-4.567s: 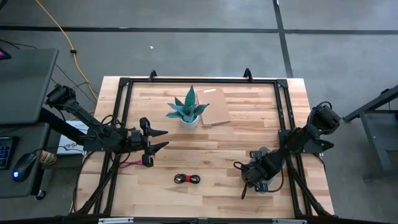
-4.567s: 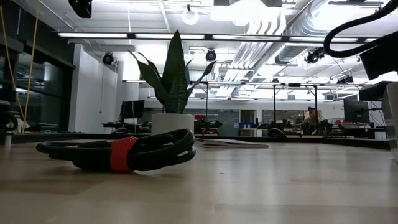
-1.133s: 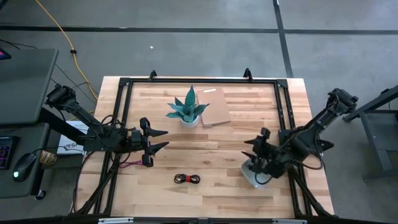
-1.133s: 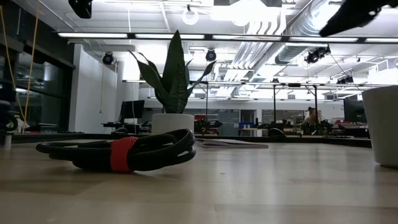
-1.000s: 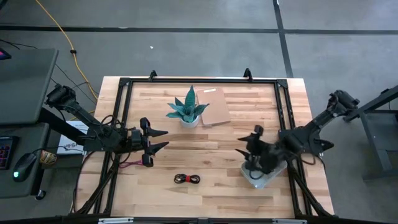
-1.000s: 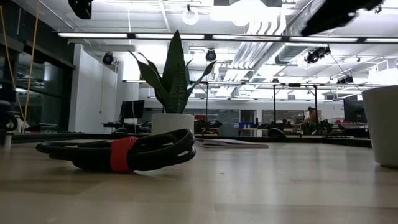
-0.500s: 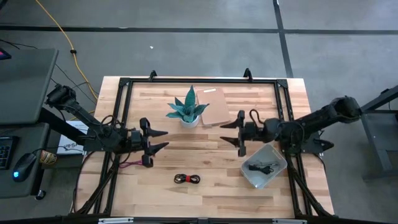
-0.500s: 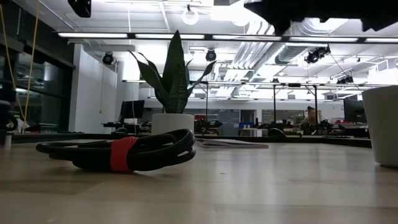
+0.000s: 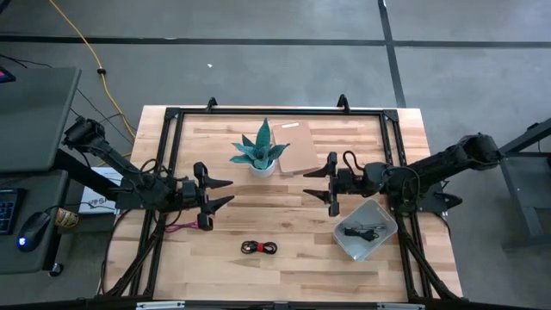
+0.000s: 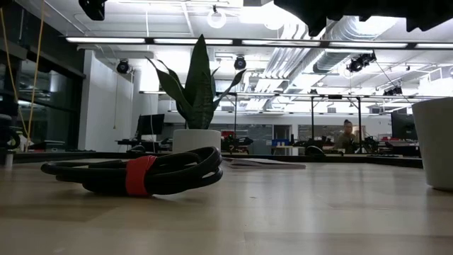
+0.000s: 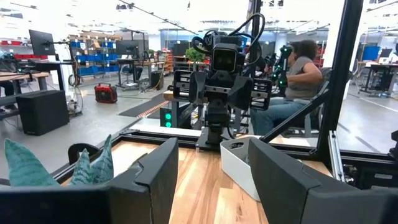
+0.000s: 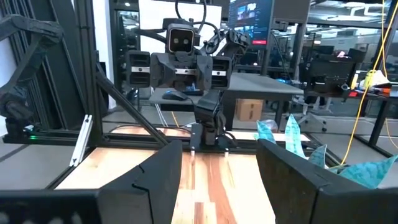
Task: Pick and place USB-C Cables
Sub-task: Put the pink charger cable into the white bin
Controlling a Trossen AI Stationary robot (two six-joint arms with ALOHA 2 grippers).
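Observation:
A red-and-black USB-C cable bundle [image 9: 259,248] [image 10: 141,173] lies flat on the wood near the table's front edge. A thin pink cable [image 9: 176,227] lies at the left, beside the frame rail under my left arm. A black cable [image 9: 362,231] rests inside the grey tray [image 9: 386,220] at the right. My left gripper [image 9: 231,191] [image 11: 211,180] hovers open at the left, pointing toward the table's right. My right gripper [image 9: 306,182] [image 12: 217,180] hovers open right of centre, pointing toward the table's left, on the far-left side of the tray. Both hold nothing.
A potted plant [image 9: 261,153] [image 10: 197,99] stands at the far middle, with a brown board [image 9: 298,148] beside it. A black frame [image 9: 275,112] runs around the table. A person [image 11: 301,68] sits beyond the right side. Bare wood lies between the two grippers.
My right gripper has risen from the tray and swung toward the table's far-left, turning level so that it points at my left gripper. The tray, covered by it before, now shows the black cable inside.

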